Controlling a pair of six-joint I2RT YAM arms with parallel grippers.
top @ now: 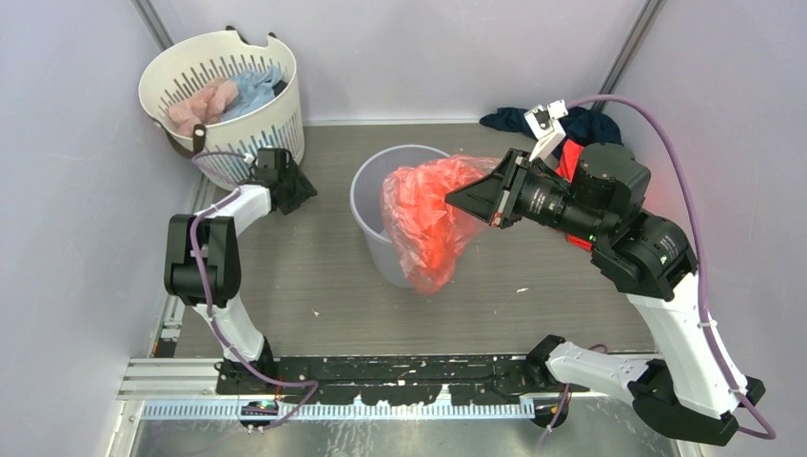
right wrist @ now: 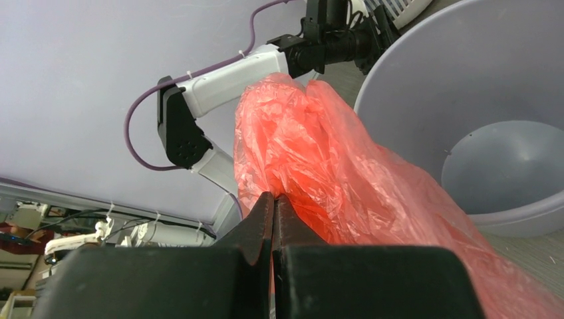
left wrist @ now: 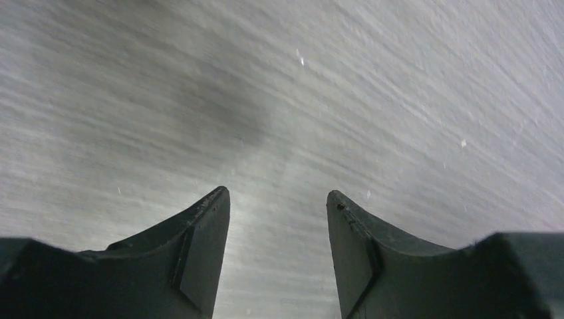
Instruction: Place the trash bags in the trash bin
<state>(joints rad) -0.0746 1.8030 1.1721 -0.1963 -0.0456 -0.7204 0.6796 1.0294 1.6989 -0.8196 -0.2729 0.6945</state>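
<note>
The trash bag (top: 426,211), thin crinkly red-pink film, hangs in the air from my right gripper, over the right part of the light grey trash bin (top: 373,195). My right gripper (top: 457,198) is shut on the bag's film just right of the bin. In the right wrist view the bag (right wrist: 346,173) bunches out from the shut right gripper (right wrist: 273,197), with the bin's bare inside (right wrist: 505,159) to the right. My left gripper (top: 306,193) sits low by the floor left of the bin. It stands open in the left wrist view (left wrist: 278,194), nothing between its fingers.
A white slotted laundry basket (top: 257,119) with pink and blue cloth stands at the back left, close behind my left gripper. Dark blue cloth (top: 509,120) lies at the back right, with red cloth (top: 569,157) partly hidden behind my right arm. Walls close in on both sides.
</note>
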